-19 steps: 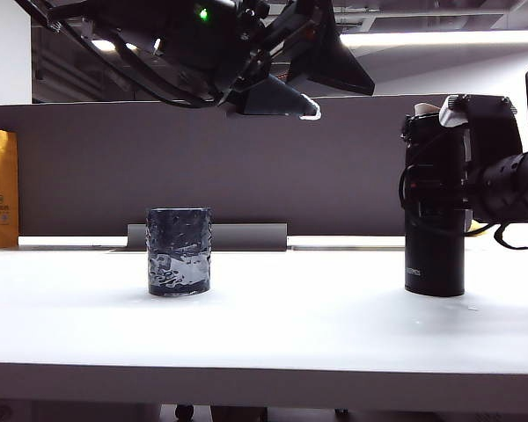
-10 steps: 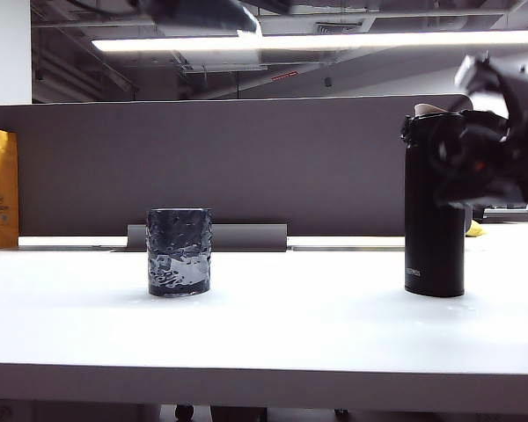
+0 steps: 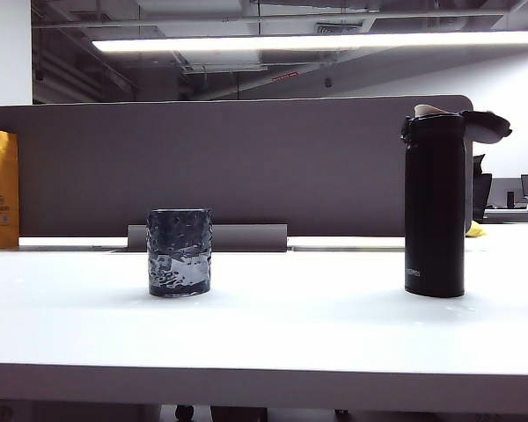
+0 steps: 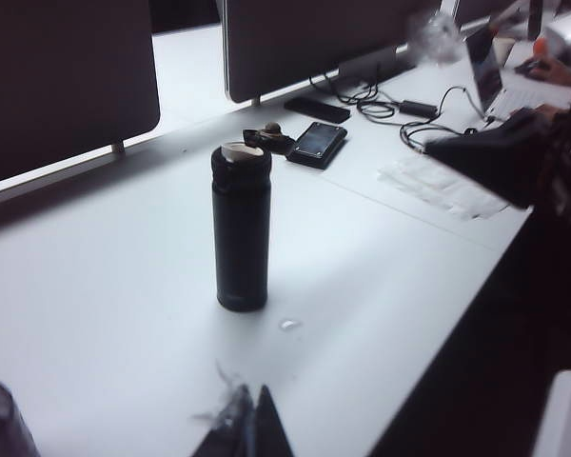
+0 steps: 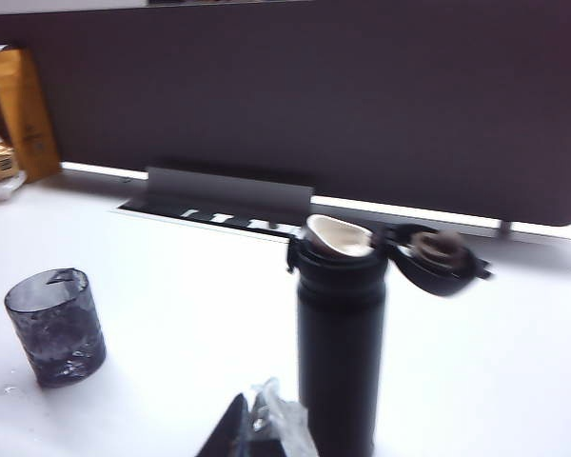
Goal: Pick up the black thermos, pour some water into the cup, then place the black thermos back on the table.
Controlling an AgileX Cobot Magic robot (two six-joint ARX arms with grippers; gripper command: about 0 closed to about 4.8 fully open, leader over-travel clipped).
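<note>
The black thermos (image 3: 434, 207) stands upright on the white table (image 3: 290, 338) at the right, its flip lid (image 3: 485, 126) hanging open beside the pale spout. The dimpled dark cup (image 3: 179, 252) stands left of centre with water in it. Neither gripper shows in the exterior view. In the left wrist view my left gripper (image 4: 250, 421) is shut and empty, well back from the thermos (image 4: 241, 228), and the cup's rim (image 4: 0, 424) shows at a corner. My right gripper (image 5: 265, 426) is shut on nothing, close in front of the thermos (image 5: 341, 343), with the cup (image 5: 55, 326) off to the side.
A grey partition panel (image 3: 246, 163) runs behind the table with a grey cable tray (image 3: 246, 236) at its foot. A yellow bag (image 3: 0, 185) stands far left. Beyond the thermos lie a phone (image 4: 316, 141), cables (image 4: 400, 109) and papers (image 4: 438, 186).
Both arms have left the exterior view: the left from overhead, the right from beside the thermos, which stays standing where it was. The cup has not moved.
</note>
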